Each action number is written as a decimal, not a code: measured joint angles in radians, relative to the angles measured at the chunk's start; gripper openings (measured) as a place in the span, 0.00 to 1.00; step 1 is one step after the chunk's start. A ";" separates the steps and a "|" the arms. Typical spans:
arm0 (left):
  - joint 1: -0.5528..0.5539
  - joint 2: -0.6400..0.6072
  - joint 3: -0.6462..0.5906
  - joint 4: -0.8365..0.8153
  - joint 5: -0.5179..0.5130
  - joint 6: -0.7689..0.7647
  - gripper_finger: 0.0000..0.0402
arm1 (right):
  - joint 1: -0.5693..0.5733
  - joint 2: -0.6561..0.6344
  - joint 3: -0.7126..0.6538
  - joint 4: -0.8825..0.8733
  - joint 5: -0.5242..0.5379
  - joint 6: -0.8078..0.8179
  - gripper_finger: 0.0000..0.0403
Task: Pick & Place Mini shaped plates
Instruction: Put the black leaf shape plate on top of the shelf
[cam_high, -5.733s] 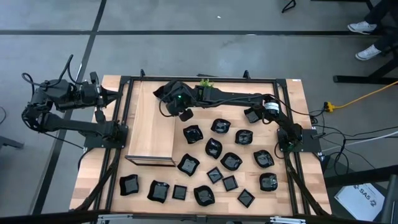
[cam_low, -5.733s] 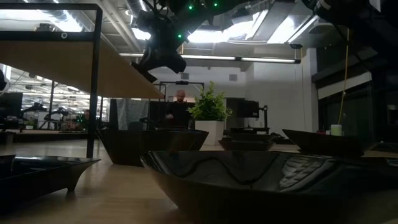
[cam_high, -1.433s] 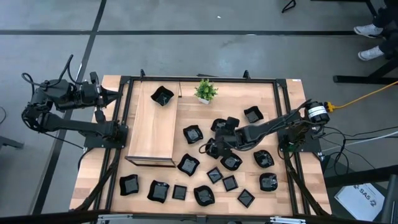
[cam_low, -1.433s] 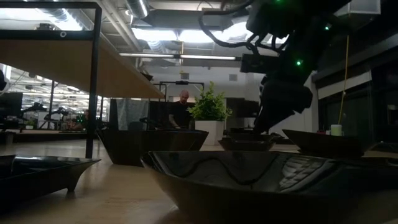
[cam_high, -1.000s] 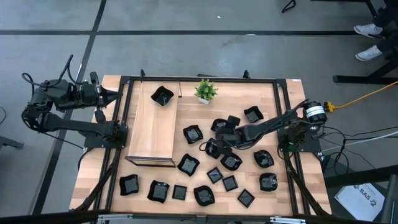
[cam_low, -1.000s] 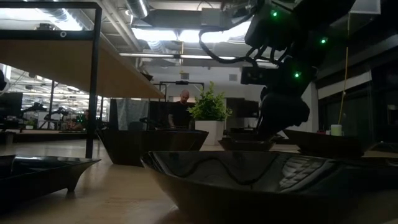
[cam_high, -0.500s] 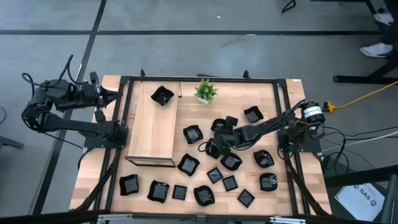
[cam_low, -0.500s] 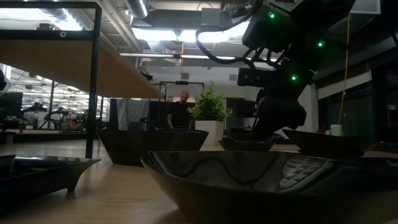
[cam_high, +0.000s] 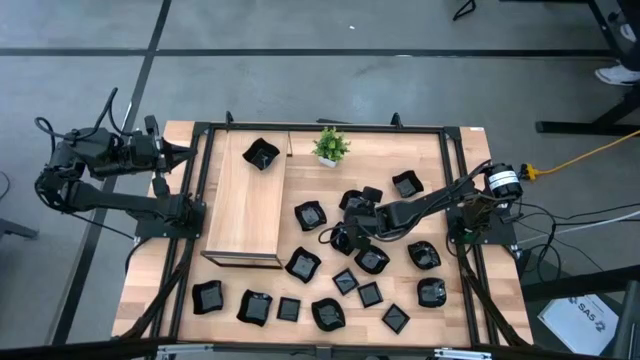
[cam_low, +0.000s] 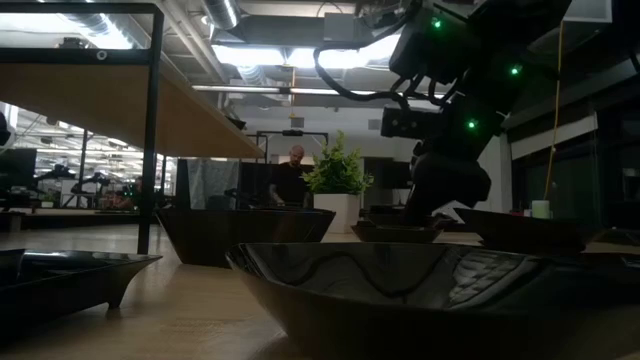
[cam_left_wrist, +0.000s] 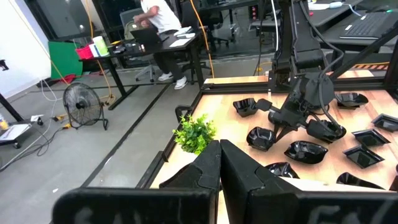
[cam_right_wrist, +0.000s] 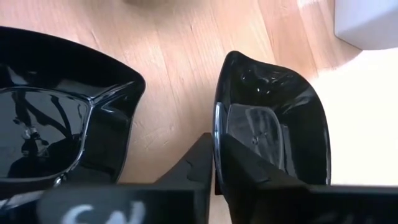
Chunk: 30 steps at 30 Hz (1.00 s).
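The left gripper (cam_left_wrist: 219, 149) waits far to the left of the small green potted plant (cam_high: 329, 145), out past the edge of the light wooden table (cam_high: 462, 150). Its two dark fingers are pressed together with nothing in them. It looks parked there so it does not get in the way.

Just to the left of the plant is the raised pale wooden shelf board (cam_high: 240, 210). One glossy black dish with a wavy rim (cam_high: 260, 154) sits on the shelf end nearest the plant. That looks like the place where the plates are meant to go.

In front of the plant and a little to its right, the right gripper (cam_right_wrist: 213, 146) is down low over the table. Its fingers have closed on the thin rim of a glossy black rounded mini plate (cam_right_wrist: 280, 124), one finger inside the rim and one outside. It pinches the edge because the plate is too wide and flat to grab around. The plate looks to be resting on the wood. Another shiny black plate with pointed corners (cam_right_wrist: 56, 118) sits right beside it, so the fingers had to slip into the narrow gap between the two.

Many more small black plates (cam_high: 303, 265) lie spread out in front of the plant and to its right, so most of the job is not yet done. I think lifting this plate comes next. The rim is smooth and shiny, so it could slip.
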 joint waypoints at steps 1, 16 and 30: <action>0.000 0.000 0.000 0.000 0.000 0.000 0.01 | 0.000 0.000 0.000 0.000 0.000 0.000 0.05; 0.000 0.000 0.000 0.000 0.000 0.000 0.01 | 0.000 -0.001 0.056 -0.050 -0.001 -0.002 0.01; 0.000 0.000 0.000 0.000 0.000 0.000 0.01 | 0.000 -0.001 0.222 -0.218 0.026 -0.048 0.01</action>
